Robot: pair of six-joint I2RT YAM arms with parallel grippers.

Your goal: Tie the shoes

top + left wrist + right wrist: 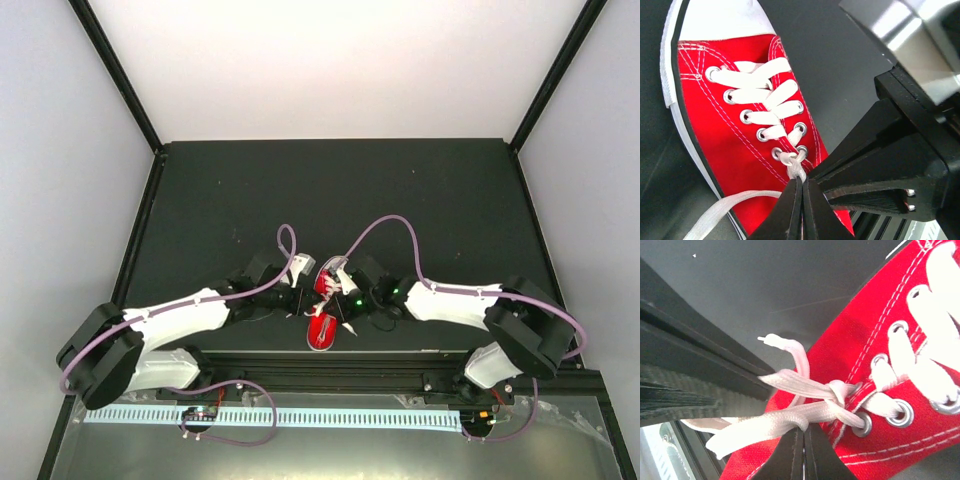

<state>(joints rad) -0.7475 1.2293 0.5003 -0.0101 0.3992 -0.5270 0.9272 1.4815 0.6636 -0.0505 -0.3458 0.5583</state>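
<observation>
Pinching the lace with both pincers, I judge I am at the bow step. My left pincer is clamped on it just past the top eyelets, and my right pincer is closed under the crossed strands (the exact bite is hidden). The red sneaker lies on the dark table between my arms, near the front edge. The next move calls for drawing the loops apart to cinch the bow.
</observation>
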